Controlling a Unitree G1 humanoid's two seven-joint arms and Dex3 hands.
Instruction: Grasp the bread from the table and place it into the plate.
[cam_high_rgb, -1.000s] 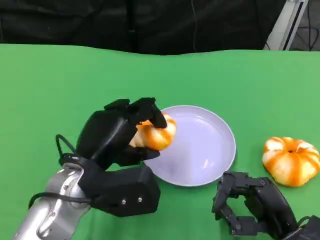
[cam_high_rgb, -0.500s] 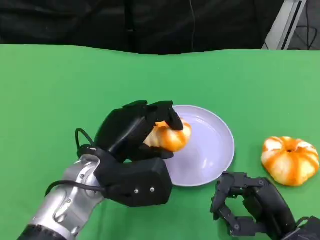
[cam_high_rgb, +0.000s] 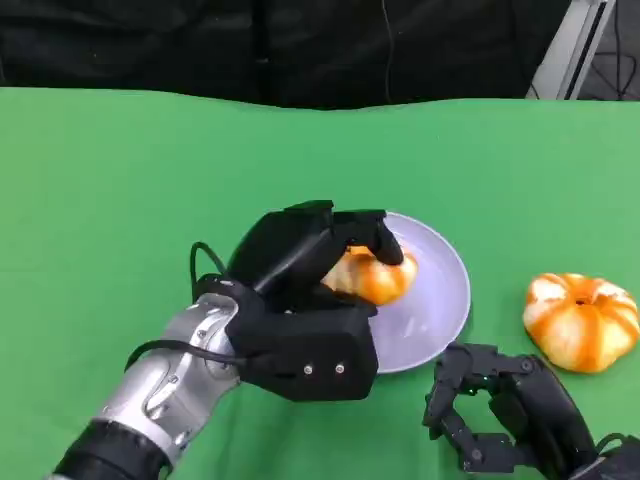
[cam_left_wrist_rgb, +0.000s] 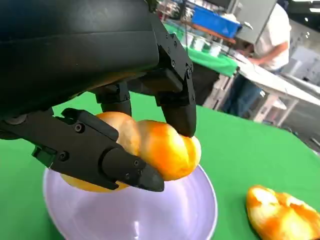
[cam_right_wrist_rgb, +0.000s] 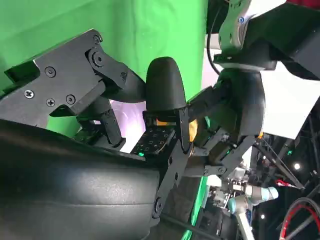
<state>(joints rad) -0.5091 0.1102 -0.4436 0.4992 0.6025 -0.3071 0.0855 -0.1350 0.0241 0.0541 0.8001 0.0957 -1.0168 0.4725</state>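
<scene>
One bread roll (cam_high_rgb: 375, 277), golden orange, sits in my left hand (cam_high_rgb: 300, 285) and hangs above the near-left part of the plate (cam_high_rgb: 440, 290). From the left wrist view I see the bread (cam_left_wrist_rgb: 160, 150) pinched between black fingers (cam_left_wrist_rgb: 177, 107) on top and another finger (cam_left_wrist_rgb: 100, 155) below; it is clear of the plate's floor (cam_left_wrist_rgb: 165, 215), with lavender showing under it. I cannot tell whether any edge of it brushes the rim.

Plate is pale lavender, round, shallow, lying flat on the green surface (cam_high_rgb: 120, 200). My left forearm comes in from the lower left of the head view, its silver casing and a black cable looped near the wrist.

Second bread piece (cam_high_rgb: 582, 320), orange with white ribs like a small pumpkin, lies on the surface well to the right of the plate, not touching it. The left wrist view shows it too (cam_left_wrist_rgb: 280, 215), beside the plate.

Right hand (cam_high_rgb: 500, 415) sits low at the near right, just in front of the plate's edge and near the pumpkin-shaped piece. Fingers are curled inward with nothing between them; it holds nothing.

Beyond the surface's far edge is a dark backdrop. In the left wrist view a person (cam_left_wrist_rgb: 260, 55) in a white top stands at another table in the background.
</scene>
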